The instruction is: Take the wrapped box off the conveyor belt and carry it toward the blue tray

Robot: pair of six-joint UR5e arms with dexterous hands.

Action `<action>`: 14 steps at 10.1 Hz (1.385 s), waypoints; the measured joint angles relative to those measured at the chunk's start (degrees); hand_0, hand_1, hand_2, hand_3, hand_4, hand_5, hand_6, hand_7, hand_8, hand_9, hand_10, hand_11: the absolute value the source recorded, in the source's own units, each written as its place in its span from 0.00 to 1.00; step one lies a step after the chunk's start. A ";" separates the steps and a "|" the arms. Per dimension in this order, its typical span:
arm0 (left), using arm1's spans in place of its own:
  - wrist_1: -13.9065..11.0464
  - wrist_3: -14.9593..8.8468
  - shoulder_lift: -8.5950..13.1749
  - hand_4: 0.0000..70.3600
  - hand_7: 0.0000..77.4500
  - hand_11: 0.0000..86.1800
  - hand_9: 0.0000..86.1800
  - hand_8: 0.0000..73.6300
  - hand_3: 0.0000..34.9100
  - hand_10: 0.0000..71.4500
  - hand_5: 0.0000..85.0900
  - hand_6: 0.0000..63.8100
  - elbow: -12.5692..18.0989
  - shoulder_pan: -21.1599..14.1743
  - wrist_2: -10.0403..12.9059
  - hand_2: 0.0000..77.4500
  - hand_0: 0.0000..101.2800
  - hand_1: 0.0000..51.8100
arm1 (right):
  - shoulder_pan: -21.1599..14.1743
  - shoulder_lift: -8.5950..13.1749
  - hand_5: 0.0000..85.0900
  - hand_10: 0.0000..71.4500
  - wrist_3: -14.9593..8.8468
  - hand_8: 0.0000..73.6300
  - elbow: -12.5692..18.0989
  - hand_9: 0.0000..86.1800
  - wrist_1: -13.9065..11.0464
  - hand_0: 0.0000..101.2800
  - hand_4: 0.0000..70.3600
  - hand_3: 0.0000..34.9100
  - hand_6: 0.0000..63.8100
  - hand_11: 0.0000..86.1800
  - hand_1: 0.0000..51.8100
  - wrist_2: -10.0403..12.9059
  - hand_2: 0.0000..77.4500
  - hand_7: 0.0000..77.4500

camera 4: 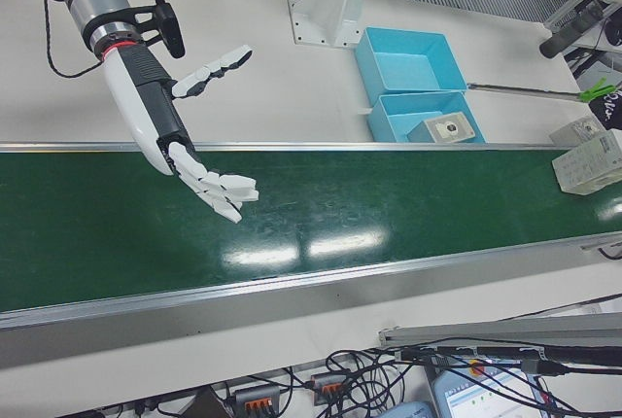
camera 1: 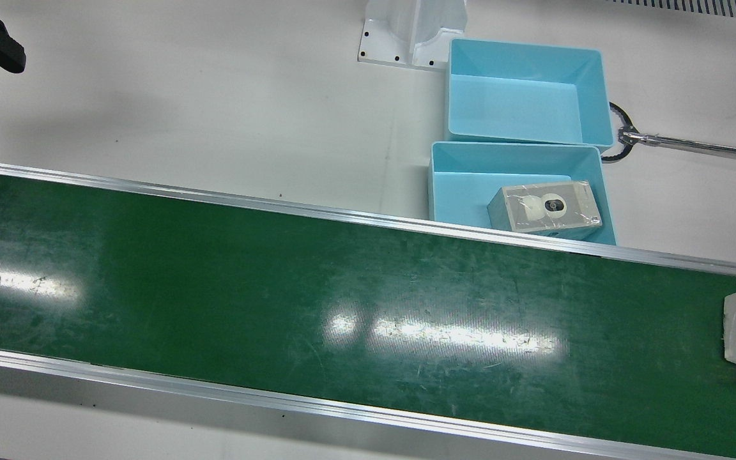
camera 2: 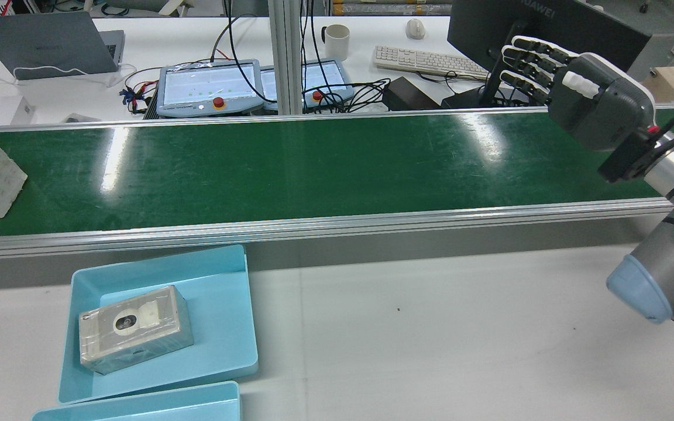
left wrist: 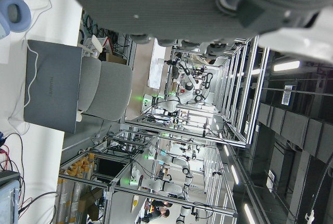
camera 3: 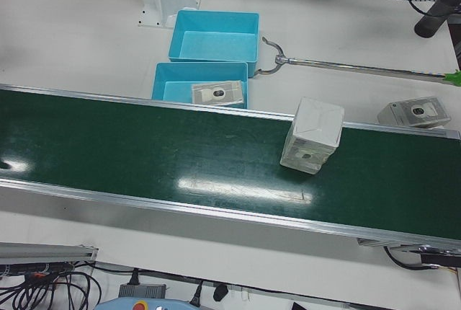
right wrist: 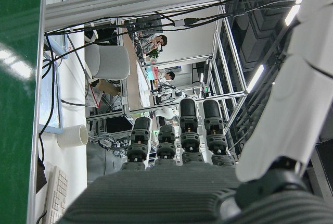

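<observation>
The right hand (camera 4: 185, 151) hangs over the green conveyor belt (camera 1: 317, 300) at its own end of the line, fingers (camera 4: 225, 190) spread apart and holding nothing. The wrapped box (camera 3: 312, 135) stands upright on the belt near the opposite end, well apart from that hand, with bare belt between them. On the white counter (camera 1: 214, 102) just beside the belt's far rail sit two blue trays; the nearer blue tray (camera 1: 448, 176) holds another wrapped box (camera 1: 544, 207), the farther tray (camera 1: 588, 89) is bare. A metal rod (camera 1: 700, 145) lies beside the trays. The left hand (left wrist: 208, 0) shows only in its own camera, where I cannot tell how its fingers stand.
</observation>
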 joint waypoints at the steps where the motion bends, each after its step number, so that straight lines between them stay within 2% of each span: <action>1: 0.00 0.00 0.00 0.00 0.01 0.00 0.00 0.01 0.00 0.01 0.01 0.00 0.00 0.00 0.00 0.01 0.00 0.00 | 0.05 0.00 0.26 0.18 0.00 0.14 -0.02 0.14 0.00 0.41 0.21 0.06 0.11 0.22 0.12 0.00 0.09 0.29; 14: 0.00 0.00 0.00 0.00 0.01 0.01 0.00 0.01 0.00 0.00 0.01 0.00 0.00 0.00 0.00 0.01 0.00 0.00 | 1.13 0.05 0.28 0.18 0.00 0.14 0.00 0.15 0.04 0.41 0.21 0.05 0.12 0.22 0.11 0.00 0.11 0.31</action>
